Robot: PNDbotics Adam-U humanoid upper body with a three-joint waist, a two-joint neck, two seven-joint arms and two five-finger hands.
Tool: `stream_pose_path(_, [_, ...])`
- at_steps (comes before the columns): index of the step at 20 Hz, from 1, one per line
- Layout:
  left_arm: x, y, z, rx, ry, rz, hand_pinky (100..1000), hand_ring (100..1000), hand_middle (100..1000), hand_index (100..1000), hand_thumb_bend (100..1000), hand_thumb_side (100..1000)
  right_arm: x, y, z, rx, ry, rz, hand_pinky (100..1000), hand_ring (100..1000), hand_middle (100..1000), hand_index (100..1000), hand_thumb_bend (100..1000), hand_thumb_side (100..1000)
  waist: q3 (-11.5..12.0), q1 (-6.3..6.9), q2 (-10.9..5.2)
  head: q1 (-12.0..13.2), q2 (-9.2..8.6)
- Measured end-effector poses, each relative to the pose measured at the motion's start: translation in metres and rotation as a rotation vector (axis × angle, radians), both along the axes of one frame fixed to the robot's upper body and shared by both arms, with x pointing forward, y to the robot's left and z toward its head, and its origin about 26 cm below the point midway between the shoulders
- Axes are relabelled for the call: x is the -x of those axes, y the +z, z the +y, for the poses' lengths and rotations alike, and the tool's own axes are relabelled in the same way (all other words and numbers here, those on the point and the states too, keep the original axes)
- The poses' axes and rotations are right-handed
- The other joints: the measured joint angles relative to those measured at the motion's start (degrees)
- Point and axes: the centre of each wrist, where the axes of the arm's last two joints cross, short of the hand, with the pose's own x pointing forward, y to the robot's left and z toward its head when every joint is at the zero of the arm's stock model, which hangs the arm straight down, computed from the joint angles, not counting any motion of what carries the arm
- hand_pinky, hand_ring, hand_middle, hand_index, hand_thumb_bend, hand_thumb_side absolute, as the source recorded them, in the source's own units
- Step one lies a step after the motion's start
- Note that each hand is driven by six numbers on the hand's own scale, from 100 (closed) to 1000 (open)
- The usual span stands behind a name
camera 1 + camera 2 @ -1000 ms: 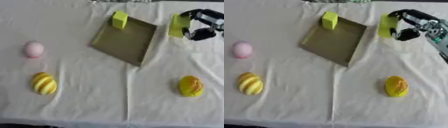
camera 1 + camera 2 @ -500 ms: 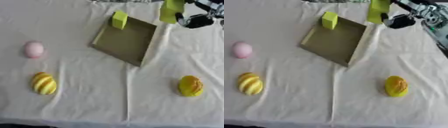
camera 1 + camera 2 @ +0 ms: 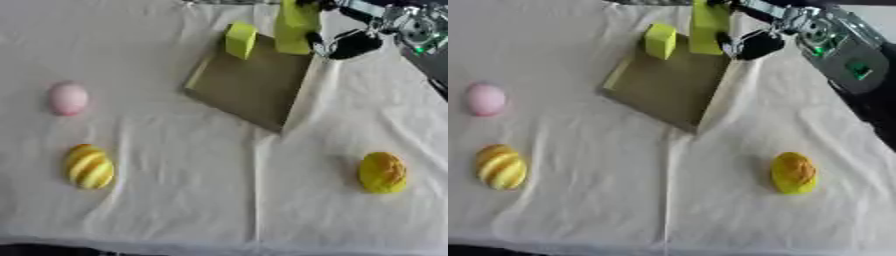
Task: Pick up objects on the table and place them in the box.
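My right hand [image 3: 346,42] comes in from the upper right and is shut on a tall yellow-green block [image 3: 297,27], which it holds over the far right corner of the flat olive box [image 3: 249,82]. A smaller yellow-green block [image 3: 240,40] stands in the box at its far edge. A pink egg shape [image 3: 67,98] lies at the left. Below it rests a yellow egg with orange stripes [image 3: 88,166]. A yellow-orange round object [image 3: 382,172] sits at the lower right. My left hand shows in neither view.
A white cloth [image 3: 192,200] with creases covers the table. Its front edge runs along the bottom of the views. My right forearm [image 3: 842,50] crosses the upper right corner.
My right hand has carried the tall yellow-green block leftward from beside the box to above the box's far right corner. The other objects have not moved.
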Motion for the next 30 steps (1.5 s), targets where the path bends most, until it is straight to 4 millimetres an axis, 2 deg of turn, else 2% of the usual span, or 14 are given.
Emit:
stream_pose_path(7, [0.000,0.000,-0.002,0.007,-0.007,0.001,820,713,658,749,100,711,-0.018,-0.022,0.004,0.028,-0.011,0.040,931,862,494,659,100,129,0.32,0.00,0.00,-0.11,0.00])
stream_pose_path(14, [0.000,-0.001,-0.002,0.013,-0.012,0.004,822,713,658,749,100,712,-0.031,-0.039,0.007,0.027,-0.024,0.049,935,870,522,689,100,194,0.45,0.00,0.00,-0.43,0.00])
stream_pose_path(17, [0.000,-0.001,-0.002,0.013,-0.013,0.004,822,713,658,749,100,713,-0.033,-0.044,0.007,0.034,-0.014,0.062,945,910,651,818,100,292,0.45,0.00,0.00,-0.44,0.00])
stream_pose_path(20, [0.000,-0.001,-0.002,0.013,-0.015,0.003,822,713,659,749,100,713,-0.035,-0.048,0.008,0.056,0.015,0.087,963,965,798,917,100,304,0.45,0.00,0.00,-0.44,0.00])
stream_pose_path(21, [0.000,-0.001,-0.003,0.013,-0.015,0.003,823,713,659,749,100,714,-0.035,-0.049,0.007,0.068,0.024,0.093,977,998,856,954,100,280,0.45,0.00,0.00,-0.44,0.00])
stream_pose_path(23, [0.000,-0.001,-0.003,0.013,-0.015,0.004,823,713,659,749,100,714,-0.035,-0.050,0.006,0.090,0.037,0.102,1000,1000,908,993,100,259,0.45,0.00,0.00,-0.44,0.00])
stream_pose_path(24, [0.000,-0.001,-0.003,0.013,-0.016,0.004,823,713,659,749,100,714,-0.036,-0.050,0.006,0.103,0.041,0.104,1000,1000,932,1000,136,247,0.45,0.00,0.00,-0.44,0.00])
stream_pose_path(29, [0.000,-0.001,-0.003,0.013,-0.018,0.005,824,714,660,750,100,716,-0.039,-0.050,0.005,0.146,0.047,0.099,1000,1000,998,1000,218,100,0.42,0.00,0.00,-0.44,0.00])
stream_pose_path(30, [0.000,-0.001,-0.003,0.014,-0.019,0.005,824,714,660,751,100,716,-0.039,-0.050,0.004,0.149,0.050,0.100,1000,1000,1000,1000,222,100,0.42,0.00,0.00,-0.43,0.01])
